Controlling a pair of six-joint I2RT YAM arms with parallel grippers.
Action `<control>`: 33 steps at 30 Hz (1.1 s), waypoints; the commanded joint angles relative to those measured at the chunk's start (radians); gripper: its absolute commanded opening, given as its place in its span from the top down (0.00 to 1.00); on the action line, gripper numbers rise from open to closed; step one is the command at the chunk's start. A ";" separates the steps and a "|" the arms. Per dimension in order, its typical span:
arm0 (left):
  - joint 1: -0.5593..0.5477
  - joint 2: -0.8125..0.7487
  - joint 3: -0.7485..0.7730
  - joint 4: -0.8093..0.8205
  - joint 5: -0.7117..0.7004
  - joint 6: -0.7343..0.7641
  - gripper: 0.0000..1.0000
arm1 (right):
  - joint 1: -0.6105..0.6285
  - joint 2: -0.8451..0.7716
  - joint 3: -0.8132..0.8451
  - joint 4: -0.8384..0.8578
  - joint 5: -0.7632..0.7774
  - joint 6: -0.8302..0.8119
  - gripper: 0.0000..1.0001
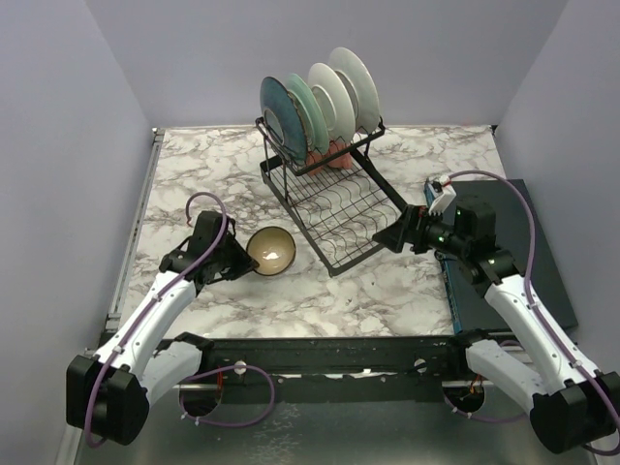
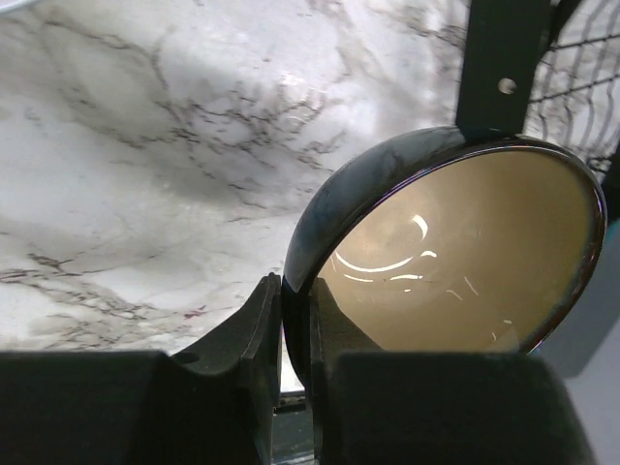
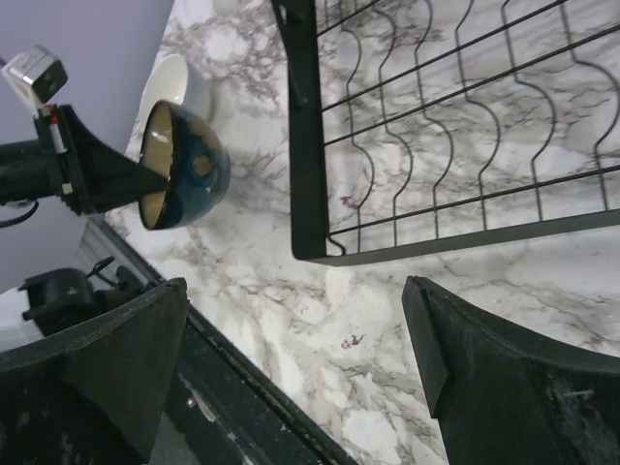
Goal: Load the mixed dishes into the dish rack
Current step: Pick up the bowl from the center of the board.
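My left gripper (image 1: 242,262) is shut on the rim of the dark bowl with tan inside (image 1: 272,250), held tilted just above the marble, left of the black wire dish rack (image 1: 334,208). In the left wrist view my gripper (image 2: 294,286) pinches the bowl's (image 2: 455,252) wall. The rack's upper basket holds a teal-blue plate (image 1: 281,116), a pale green plate (image 1: 308,111) and two white plates (image 1: 346,89), with pink mugs (image 1: 329,155) under them. My right gripper (image 1: 383,237) is open and empty by the rack's front right corner (image 3: 315,247). The right wrist view shows a white bowl (image 3: 179,82) behind the dark bowl (image 3: 189,165).
A dark teal flat slab (image 1: 528,257) lies under my right arm at the table's right side. The rack's lower tray (image 3: 455,145) shows bare wires over marble. A black rail (image 1: 329,354) runs along the near table edge.
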 commanded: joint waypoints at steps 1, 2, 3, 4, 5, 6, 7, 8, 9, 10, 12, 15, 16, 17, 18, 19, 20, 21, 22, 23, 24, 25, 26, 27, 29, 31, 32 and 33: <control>0.001 -0.030 0.061 0.115 0.166 0.025 1.00 | 0.002 -0.038 -0.032 0.060 -0.153 0.066 0.01; 0.000 -0.029 0.063 0.125 0.184 0.026 1.00 | 0.002 -0.039 -0.040 0.081 -0.182 0.080 0.01; 0.001 -0.031 0.062 0.135 0.207 0.026 1.00 | 0.002 -0.037 -0.046 0.098 -0.204 0.099 0.01; 0.000 -0.033 0.062 0.147 0.224 0.026 1.00 | 0.002 -0.033 -0.052 0.113 -0.229 0.120 0.01; 0.000 -0.032 0.061 0.163 0.245 0.026 1.00 | 0.003 -0.030 -0.064 0.134 -0.241 0.150 0.02; 0.001 -0.034 0.060 0.177 0.261 0.025 1.00 | 0.005 -0.027 -0.071 0.149 -0.245 0.175 0.02; 0.001 -0.034 0.059 0.194 0.279 0.024 1.00 | 0.012 -0.022 -0.080 0.169 -0.245 0.199 0.02; 0.001 -0.034 0.060 0.209 0.298 0.025 1.00 | 0.024 -0.018 -0.085 0.183 -0.243 0.213 0.02; 0.001 -0.033 0.060 0.227 0.313 0.025 1.00 | 0.042 -0.012 -0.087 0.197 -0.233 0.228 0.02; 0.001 -0.034 0.059 0.245 0.335 0.025 1.00 | 0.060 -0.004 -0.084 0.207 -0.219 0.241 0.02; 0.001 -0.033 0.057 0.278 0.360 0.017 1.00 | 0.103 0.019 -0.077 0.231 -0.194 0.272 0.02; 0.001 -0.029 0.056 0.305 0.384 0.015 1.00 | 0.163 0.051 -0.069 0.271 -0.151 0.323 0.02; 0.001 -0.028 0.057 0.312 0.390 0.013 1.00 | 0.179 0.055 -0.075 0.307 -0.141 0.351 0.02; 0.001 -0.028 0.058 0.319 0.397 0.012 1.00 | 0.190 0.058 -0.086 0.340 -0.135 0.376 0.02; 0.001 -0.029 0.058 0.326 0.402 0.010 1.00 | 0.201 0.060 -0.095 0.378 -0.131 0.405 0.02; 0.000 -0.028 0.056 0.334 0.407 0.007 1.00 | 0.212 0.064 -0.102 0.411 -0.127 0.431 0.01; 0.001 -0.030 0.056 0.339 0.412 0.007 1.00 | 0.225 0.066 -0.107 0.435 -0.122 0.452 0.01; 0.001 -0.031 0.056 0.343 0.415 0.007 1.00 | 0.236 0.071 -0.111 0.461 -0.116 0.471 0.01; 0.001 -0.031 0.055 0.347 0.420 0.006 1.00 | 0.249 0.080 -0.112 0.481 -0.112 0.485 0.01; 0.001 -0.031 0.054 0.353 0.424 0.004 1.00 | 0.260 0.085 -0.114 0.502 -0.110 0.500 0.01; 0.000 -0.031 0.053 0.358 0.432 0.002 1.00 | 0.265 0.094 -0.113 0.517 -0.105 0.514 0.00; 0.001 -0.031 0.052 0.366 0.438 0.002 1.00 | 0.269 0.100 -0.117 0.534 -0.103 0.530 0.00; 0.001 -0.032 0.051 0.371 0.443 0.000 1.00 | 0.272 0.107 -0.120 0.551 -0.099 0.541 0.00; 0.001 -0.033 0.050 0.378 0.447 -0.001 1.00 | 0.275 0.111 -0.124 0.564 -0.095 0.557 0.00; 0.000 -0.037 0.051 0.390 0.456 -0.001 1.00 | 0.279 0.114 -0.139 0.600 -0.080 0.587 0.00; 0.001 -0.041 0.048 0.403 0.467 -0.003 1.00 | 0.284 0.118 -0.151 0.633 -0.069 0.614 0.01; 0.001 -0.043 0.047 0.409 0.472 -0.006 1.00 | 0.287 0.121 -0.154 0.647 -0.065 0.625 0.00; 0.001 -0.043 0.047 0.412 0.479 -0.005 1.00 | 0.290 0.126 -0.156 0.657 -0.061 0.632 0.00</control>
